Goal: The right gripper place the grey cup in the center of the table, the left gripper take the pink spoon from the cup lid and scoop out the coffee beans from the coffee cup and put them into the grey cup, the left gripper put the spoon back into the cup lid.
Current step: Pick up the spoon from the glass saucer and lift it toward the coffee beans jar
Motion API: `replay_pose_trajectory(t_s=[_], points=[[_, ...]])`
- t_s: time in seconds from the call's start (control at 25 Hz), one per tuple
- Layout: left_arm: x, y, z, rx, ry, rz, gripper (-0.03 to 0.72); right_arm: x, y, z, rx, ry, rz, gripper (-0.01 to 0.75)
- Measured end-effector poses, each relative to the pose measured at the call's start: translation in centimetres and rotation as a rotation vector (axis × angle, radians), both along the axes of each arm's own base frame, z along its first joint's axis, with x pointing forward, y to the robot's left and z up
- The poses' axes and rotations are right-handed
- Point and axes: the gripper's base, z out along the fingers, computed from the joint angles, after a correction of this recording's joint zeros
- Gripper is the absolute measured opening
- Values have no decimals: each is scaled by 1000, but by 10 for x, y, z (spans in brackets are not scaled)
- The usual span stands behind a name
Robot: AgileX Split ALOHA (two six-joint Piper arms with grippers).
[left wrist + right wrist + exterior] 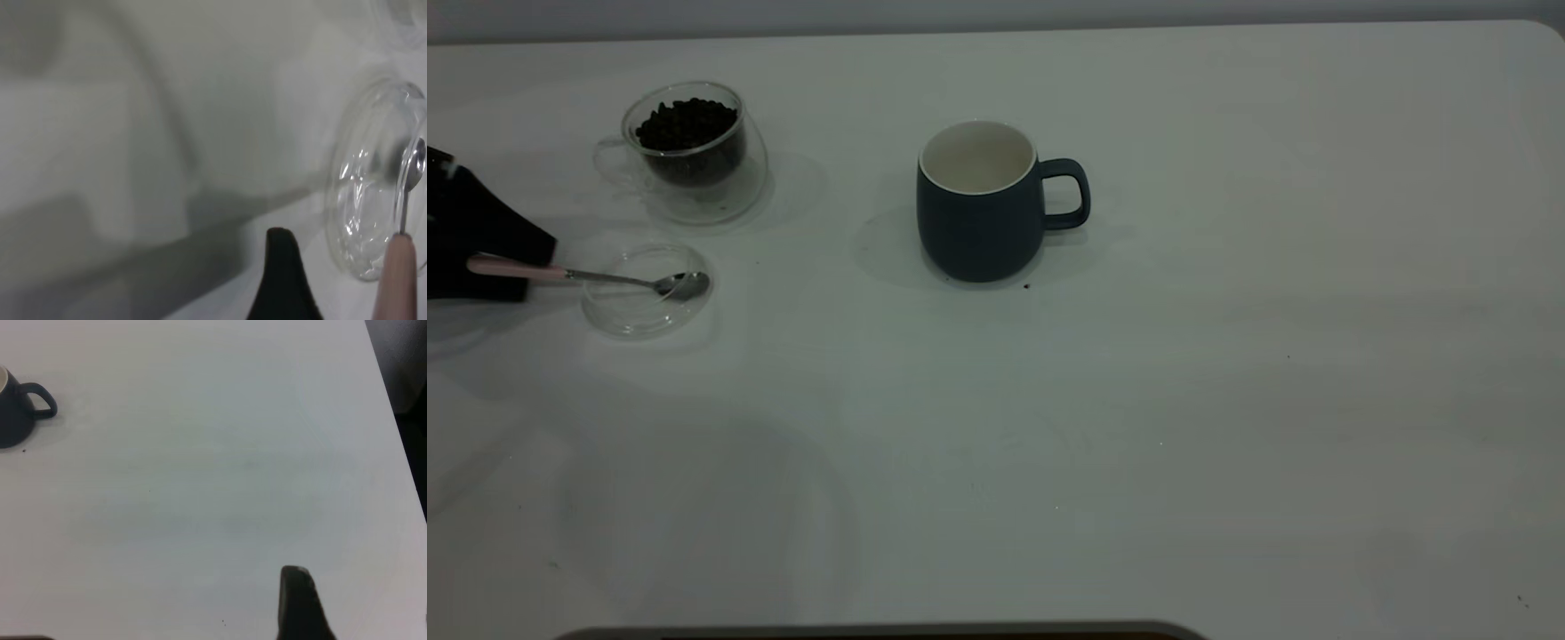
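In the exterior view, the grey cup point(980, 206) stands upright near the middle of the table point(1227, 400), its handle turned toward 3 o'clock, and it looks empty inside. At 9 o'clock from it, well apart, stands the coffee cup point(689, 151) with the coffee beans point(687, 124) heaped in it. Just at 6 o'clock of that cup lies the cup lid point(645, 291). The pink spoon point(587, 276) has its bowl over the lid, and its pink handle lies between the open fingers of the left gripper point(494, 265) at the 9 o'clock edge.

In the left wrist view, the pink handle lies beside one dark finger point(283, 280), with the spoon bowl above the lid.

In the right wrist view, one finger point(301, 603) of the right gripper shows above bare table, far from the grey cup; I cannot tell if this claw is open or closed.
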Motion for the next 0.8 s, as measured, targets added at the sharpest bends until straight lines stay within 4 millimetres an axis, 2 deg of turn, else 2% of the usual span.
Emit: replay_pose_trajectory(t_s=[0.28, 0.64, 0.8], points=[[3, -10, -1, -1, 1, -24, 584, 0, 0, 0, 0, 0, 0, 476], [-1, -10, -2, 2, 21, -63, 480, 0, 0, 0, 0, 0, 0, 476], [-1, -10, -2, 1, 23, -66, 462, 0, 0, 0, 0, 0, 0, 476]])
